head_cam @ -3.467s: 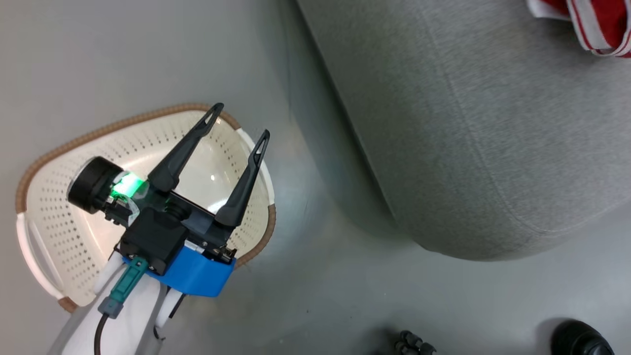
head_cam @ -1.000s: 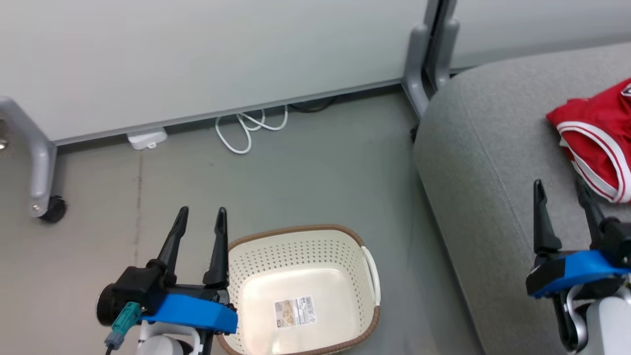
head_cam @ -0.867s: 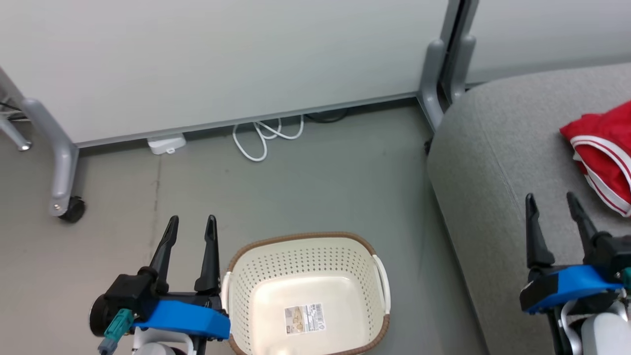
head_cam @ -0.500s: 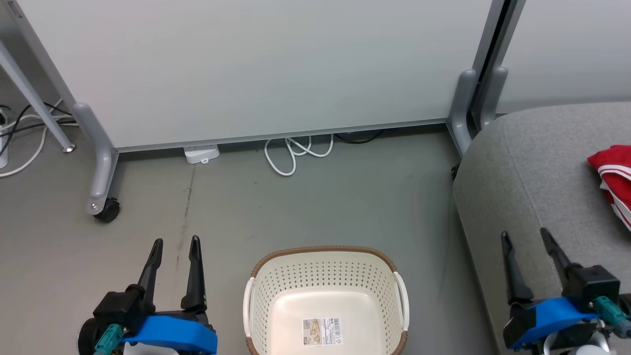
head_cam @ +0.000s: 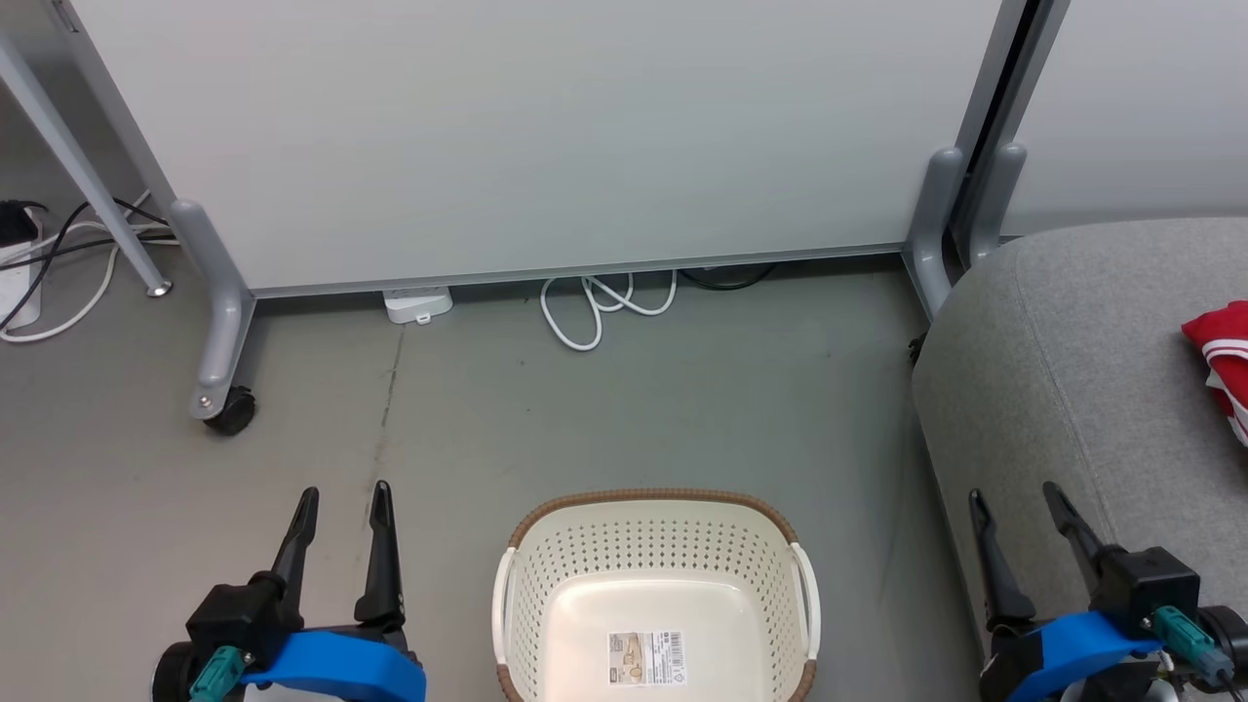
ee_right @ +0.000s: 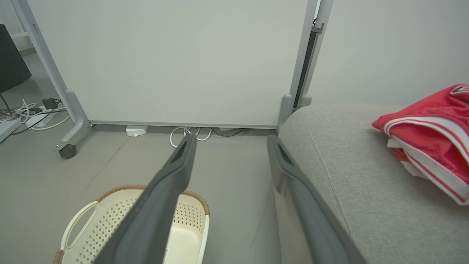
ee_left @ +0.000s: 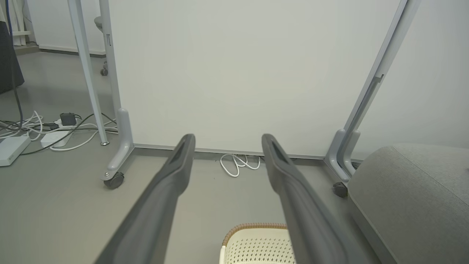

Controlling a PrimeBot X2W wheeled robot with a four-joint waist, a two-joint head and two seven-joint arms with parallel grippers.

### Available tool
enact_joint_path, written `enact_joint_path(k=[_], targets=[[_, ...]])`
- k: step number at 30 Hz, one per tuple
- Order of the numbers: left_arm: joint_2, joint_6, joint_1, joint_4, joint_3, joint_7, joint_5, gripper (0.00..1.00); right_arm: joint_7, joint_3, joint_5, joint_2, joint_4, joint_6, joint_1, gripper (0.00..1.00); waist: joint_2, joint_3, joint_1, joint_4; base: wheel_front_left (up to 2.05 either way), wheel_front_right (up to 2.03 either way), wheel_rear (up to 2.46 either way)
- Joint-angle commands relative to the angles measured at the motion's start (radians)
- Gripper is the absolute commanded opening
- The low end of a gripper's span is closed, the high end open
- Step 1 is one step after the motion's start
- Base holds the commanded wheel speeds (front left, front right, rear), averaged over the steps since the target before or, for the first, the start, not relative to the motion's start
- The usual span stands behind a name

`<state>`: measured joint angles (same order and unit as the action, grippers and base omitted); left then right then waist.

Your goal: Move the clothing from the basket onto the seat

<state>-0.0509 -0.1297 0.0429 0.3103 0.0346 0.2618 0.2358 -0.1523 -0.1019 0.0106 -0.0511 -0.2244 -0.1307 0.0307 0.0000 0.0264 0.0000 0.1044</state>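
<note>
1. Looking down from the head, we see the basket (head_cam: pixel 648 495) standing upright on the grey floor (head_cam: pixel 585 419) at the bottom middle of the view. Its brown rim curves towards the partition and a white handle sits on either side.
2. The inside of the basket shows us its bare cream bottom, with a barcode sticker (head_cam: pixel 646 658) lying flat on it.
3. The clothing (head_cam: pixel 1219 351) lies on top of the seat (head_cam: pixel 1072 370), at the far right edge of the head view and well apart from the basket. In the right wrist view we see it as a rumpled red heap with white stripes. We cannot tell from here whether it is one garment or two.
4. The seat stands to the right of the basket, near it but not touching, with a strip of floor between them.
5. Our left gripper (head_cam: pixel 345 490) hangs over the floor just left of the basket. Its two fingers are spread apart with nothing between them, and they point towards the partition.
6. Our right gripper (head_cam: pixel 1013 491) hangs at the near corner of the seat with its fingers likewise spread and gripping nothing. The clothing lies beyond it and off to its right, clear of both fingers.
7. Behind all this we see a pale partition panel (head_cam: pixel 546 136) on grey legs, with one caster (head_cam: pixel 232 414) at the left. A looped white cable (head_cam: pixel 595 302) lies on the floor at the foot of the panel.
</note>
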Motion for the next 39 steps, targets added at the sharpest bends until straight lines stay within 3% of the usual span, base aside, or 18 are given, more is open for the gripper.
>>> enact_joint_path(k=[1,19,20,29,39], targets=[[0.001,-0.001,0.003,0.004,-0.001,0.005,-0.001,1.0,-0.009,0.002,0.003,0.001,-0.005,0.0,-0.001,1.0,0.0,0.003,0.0,-0.003,0.0,0.0,0.0],[0.001,-0.001,0.007,0.017,0.012,0.005,-0.003,1.0,-0.034,0.028,0.03,0.001,-0.04,0.0,0.019,1.0,0.0,0.01,0.0,-0.011,0.0,0.0,0.0],[0.0,0.0,0.002,0.015,0.011,0.0,0.0,0.0,-0.03,0.028,0.029,0.0,-0.04,0.0,0.008,0.0,0.0,0.01,0.0,-0.011,0.0,0.0,0.0],[0.004,0.0,-0.05,0.081,0.012,-0.007,0.008,0.0,-0.021,0.028,0.037,0.006,-0.113,0.0,-0.016,0.0,0.0,0.01,0.0,-0.013,0.0,0.0,0.0],[-0.004,0.0,-0.033,0.06,0.0,-0.049,0.203,0.0,0.02,0.02,0.25,0.006,-0.101,0.0,0.0,0.0,0.0,0.007,0.0,-0.02,0.0,0.0,0.0]])
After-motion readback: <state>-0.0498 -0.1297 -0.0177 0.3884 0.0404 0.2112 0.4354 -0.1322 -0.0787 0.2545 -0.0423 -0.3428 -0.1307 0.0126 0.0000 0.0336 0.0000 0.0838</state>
